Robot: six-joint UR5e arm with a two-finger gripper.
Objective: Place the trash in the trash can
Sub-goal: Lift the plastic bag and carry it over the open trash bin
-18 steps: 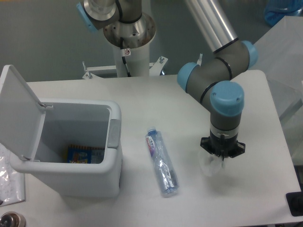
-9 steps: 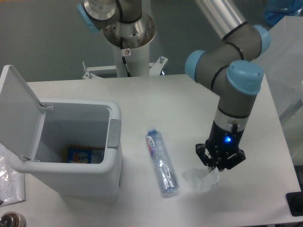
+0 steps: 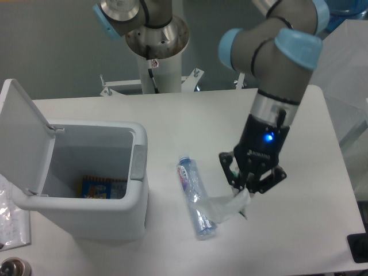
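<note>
Gripper jaws are pinching the wrapper, lifted; bottle is lying on the table. Neither is in the open bin yet.

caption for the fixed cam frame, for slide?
UR5e gripper carries the crumpled wrapper above the bottle, toward the open trash can.

Bottle clear, blue cap, red-blue label; bin light grey; wrapper clear.
</note>
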